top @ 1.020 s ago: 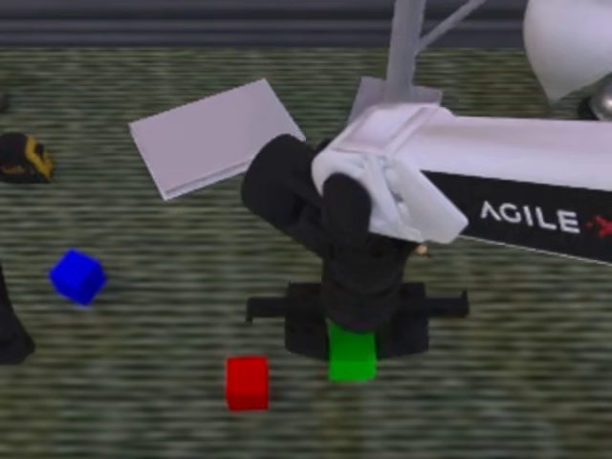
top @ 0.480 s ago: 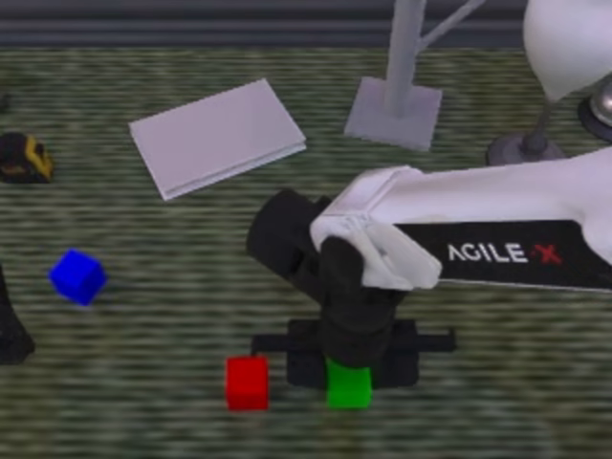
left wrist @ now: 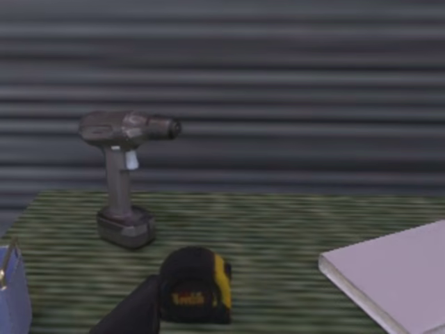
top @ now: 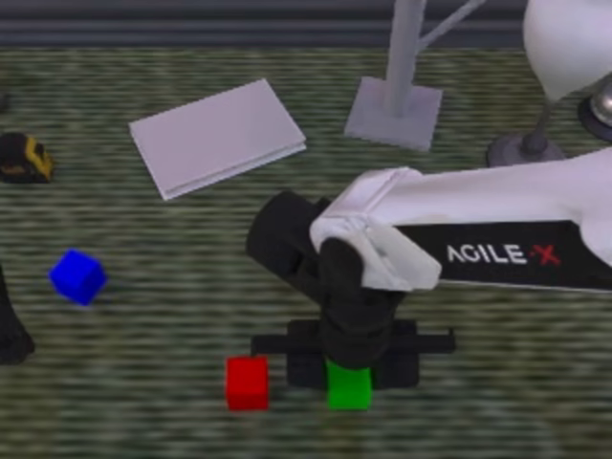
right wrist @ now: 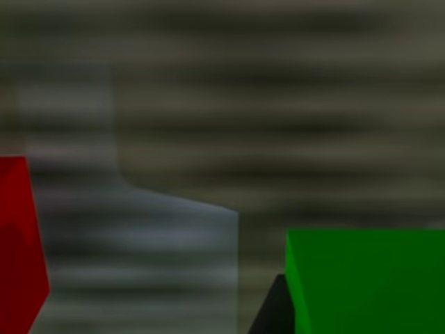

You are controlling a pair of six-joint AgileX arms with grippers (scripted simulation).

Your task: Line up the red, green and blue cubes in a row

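On the surface [top: 497, 402], the red cube [top: 247, 382] lies just left of the green cube [top: 349, 386], apart; the green one is under my right claw [top: 350, 368]. The blue cube [top: 77, 276] lies well left, behind them. The book [top: 216, 137] lies farther back.

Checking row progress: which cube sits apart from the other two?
The blue cube, alone at the table's left; the red cube and green cube sit side by side.

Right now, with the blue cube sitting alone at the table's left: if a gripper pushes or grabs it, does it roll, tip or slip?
The blue cube is flat-faced and as wide as tall, so it should slide rather than roll or tip. It sits turned askew, so an off-centre push would probably spin it. It looks rigid; its plain faces may be slick, so a square grasp seems wise.
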